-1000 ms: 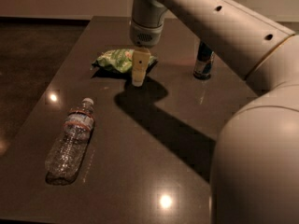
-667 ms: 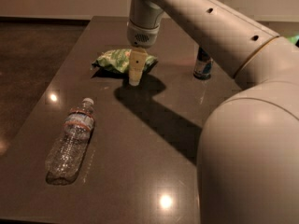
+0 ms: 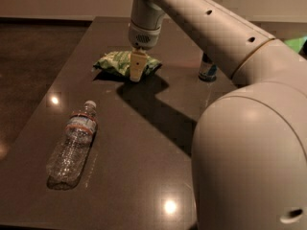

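My gripper (image 3: 136, 73) hangs from the arm (image 3: 201, 23) over the far middle of the dark table (image 3: 144, 143). It points straight down. Its tip is at the near right part of a green chip bag (image 3: 114, 61) that lies flat on the table, and it is either touching the bag or just above it. The gripper covers part of the bag. I see nothing held in it.
A clear plastic water bottle (image 3: 72, 145) with a white cap lies on its side at the near left. A small blue and white can (image 3: 207, 70) stands at the far right, half hidden behind the arm. The arm's large base joint (image 3: 249, 162) fills the near right.
The gripper has moved slightly left and down toward the chip bag. The bottle, bag and can have not moved.
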Controlling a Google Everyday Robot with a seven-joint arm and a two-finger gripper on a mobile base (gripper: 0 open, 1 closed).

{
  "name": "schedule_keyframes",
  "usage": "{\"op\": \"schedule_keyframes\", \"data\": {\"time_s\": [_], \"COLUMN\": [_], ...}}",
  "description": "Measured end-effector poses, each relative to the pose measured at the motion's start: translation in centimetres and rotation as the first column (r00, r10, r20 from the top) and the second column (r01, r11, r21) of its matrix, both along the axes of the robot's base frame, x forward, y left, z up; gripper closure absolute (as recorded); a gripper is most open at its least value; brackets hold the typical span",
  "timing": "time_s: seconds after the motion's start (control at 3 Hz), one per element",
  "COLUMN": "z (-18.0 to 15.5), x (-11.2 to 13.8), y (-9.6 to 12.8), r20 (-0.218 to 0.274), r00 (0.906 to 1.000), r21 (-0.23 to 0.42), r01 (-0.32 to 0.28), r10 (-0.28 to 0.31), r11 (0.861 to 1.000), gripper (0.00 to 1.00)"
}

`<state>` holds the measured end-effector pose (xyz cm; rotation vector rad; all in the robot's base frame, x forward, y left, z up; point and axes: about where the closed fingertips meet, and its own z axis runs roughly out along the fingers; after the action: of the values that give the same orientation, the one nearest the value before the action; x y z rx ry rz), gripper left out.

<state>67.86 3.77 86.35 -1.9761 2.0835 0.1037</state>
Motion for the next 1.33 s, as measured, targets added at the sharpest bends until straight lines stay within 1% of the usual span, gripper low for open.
{"op": "schedule_keyframes", "data": {"time_s": [0.33,0.67,1.0,1.33], "z": [1.1,2.6,5.6,9.0], "x": [-0.5,-1.1,-2.2,-3.1], "y": [-0.2,-0.5,-0.7,-0.6], "r20": [0.005,0.018,0.028,0.041], "r00": [1.0,0.9998,0.9991,0.9974], "r21": [0.029,0.056,0.106,0.164], "r01": [-0.006,-0.014,-0.035,-0.066], "r10": [0.006,0.013,0.033,0.06], "r11": [1.0,0.998,0.994,0.984], "gripper": [0.69,0.92,1.0,1.0]}}
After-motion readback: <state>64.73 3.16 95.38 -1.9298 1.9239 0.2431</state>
